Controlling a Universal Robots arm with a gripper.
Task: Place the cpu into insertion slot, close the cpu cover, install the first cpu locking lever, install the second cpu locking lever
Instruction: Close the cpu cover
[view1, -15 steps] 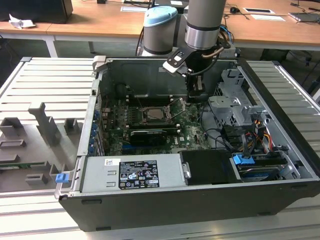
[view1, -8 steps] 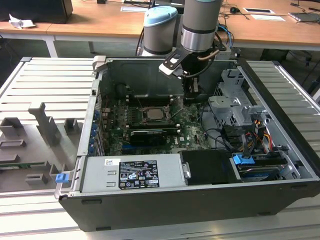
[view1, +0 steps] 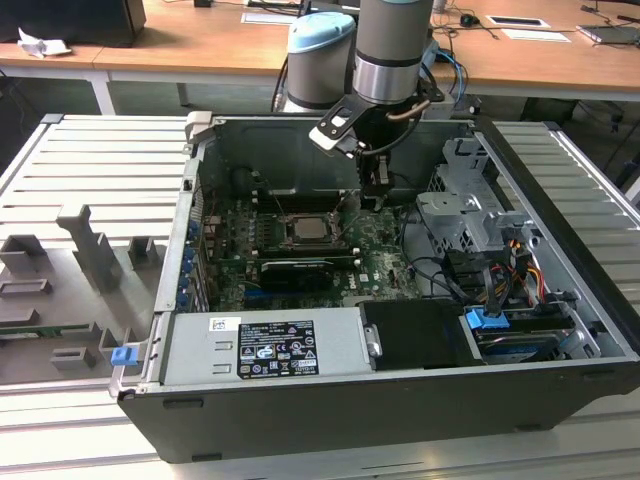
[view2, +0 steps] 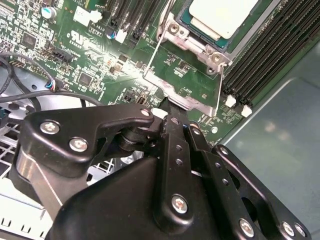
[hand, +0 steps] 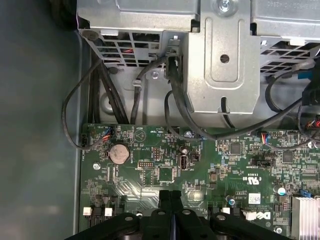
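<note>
The cpu lies silvery-beige face up in the insertion slot on the green board. The silver cpu cover is open, tilted up off it toward my gripper. The cover's two thin sides run from the socket toward my fingers. My black gripper is shut, its tips just beside the cover's free edge; whether it touches that I cannot tell. In the exterior view the gripper hangs inside the case, to the exterior view's right of the socket. In the first wrist view the closed fingers sit low over the board.
A metal drive cage with black cables stands close to the gripper. Memory slots flank the socket. A long black card and the grey power supply lie nearer the case front. A coin battery sits on the board.
</note>
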